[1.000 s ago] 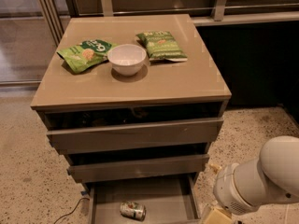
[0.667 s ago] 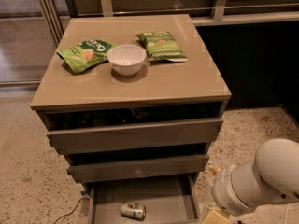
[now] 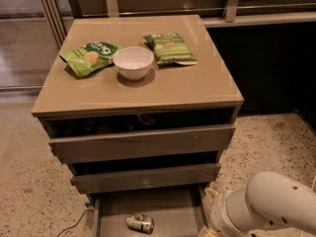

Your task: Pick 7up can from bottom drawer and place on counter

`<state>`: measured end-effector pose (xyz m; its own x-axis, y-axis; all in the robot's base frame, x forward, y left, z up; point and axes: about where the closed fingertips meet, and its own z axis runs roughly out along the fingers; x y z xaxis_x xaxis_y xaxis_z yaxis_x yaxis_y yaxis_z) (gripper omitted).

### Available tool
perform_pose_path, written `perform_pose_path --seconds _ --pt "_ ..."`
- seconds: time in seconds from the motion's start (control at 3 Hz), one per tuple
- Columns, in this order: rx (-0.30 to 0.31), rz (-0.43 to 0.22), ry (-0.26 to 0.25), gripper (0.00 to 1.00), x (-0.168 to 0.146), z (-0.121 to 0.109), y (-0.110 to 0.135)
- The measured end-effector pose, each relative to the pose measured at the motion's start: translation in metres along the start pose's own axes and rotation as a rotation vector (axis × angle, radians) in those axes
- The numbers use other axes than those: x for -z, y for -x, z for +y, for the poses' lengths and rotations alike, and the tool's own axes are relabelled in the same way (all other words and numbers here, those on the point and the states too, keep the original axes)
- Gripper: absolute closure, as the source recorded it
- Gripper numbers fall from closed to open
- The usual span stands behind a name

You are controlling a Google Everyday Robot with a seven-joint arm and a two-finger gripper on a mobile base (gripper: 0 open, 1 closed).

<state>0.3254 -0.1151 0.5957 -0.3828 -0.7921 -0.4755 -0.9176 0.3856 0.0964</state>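
The 7up can (image 3: 140, 223), silver and green, lies on its side on the grey floor of the bottom drawer (image 3: 168, 206), which is pulled open at the foot of the cabinet. The counter (image 3: 163, 90) is the glossy beige top above the three drawers. My white arm (image 3: 266, 206) comes in from the lower right. My gripper (image 3: 210, 229) is at the frame's bottom edge, just right of the bottom drawer's right wall and to the right of the can, mostly cut off.
On the counter stand a white bowl (image 3: 133, 62) and two green snack bags, one left (image 3: 90, 57) and one right (image 3: 169, 47). The two upper drawers (image 3: 140, 144) are slightly open. A cable (image 3: 74, 223) lies on the speckled floor at the left.
My arm has shifted a little to the left and lower, toward the open bottom drawer. The can, bowl and bags have not moved.
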Motion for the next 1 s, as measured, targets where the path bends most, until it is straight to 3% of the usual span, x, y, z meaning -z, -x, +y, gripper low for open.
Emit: perform_pose_path --seconds 0.33,0.67,1.0 --pt "-0.016 -0.063 -0.025 0.0 -0.045 -0.006 -0.002" --pt "-0.016 -0.064 -0.025 0.0 -0.046 -0.006 -0.002" --pt "0.001 -0.125 -0.038 0.0 -0.069 -0.007 0.003"
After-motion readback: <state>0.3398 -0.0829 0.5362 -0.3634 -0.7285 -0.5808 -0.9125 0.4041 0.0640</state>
